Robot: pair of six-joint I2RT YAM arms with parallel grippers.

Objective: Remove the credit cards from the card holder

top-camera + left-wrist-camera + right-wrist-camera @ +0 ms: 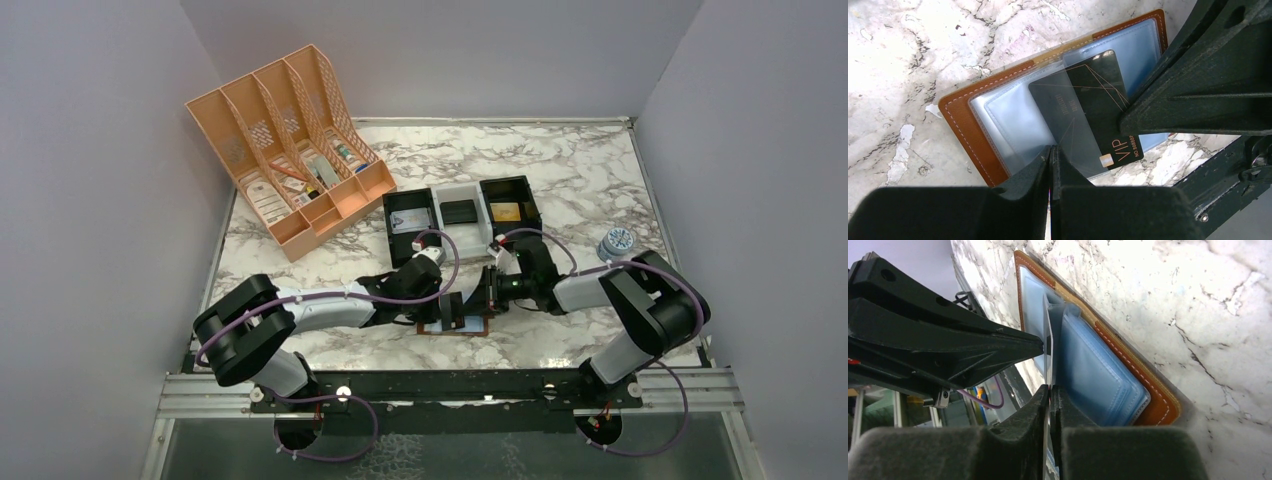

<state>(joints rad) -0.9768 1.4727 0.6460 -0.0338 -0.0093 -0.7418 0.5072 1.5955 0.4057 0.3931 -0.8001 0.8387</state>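
Black credit card (1098, 100) juts from the card holder (965, 135), right jaws pinching it.

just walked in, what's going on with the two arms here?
Both arms meet over the open brown card holder on the marble table. The left end effector is shut on the edge of a clear sleeve. The right end effector pinches what looks like the black VIP card. The card sticks partly out of its clear sleeve and is not yet free.

marble table (600, 180), card holder (462, 329), trays (462, 212), rack (290, 150), jar (616, 241)
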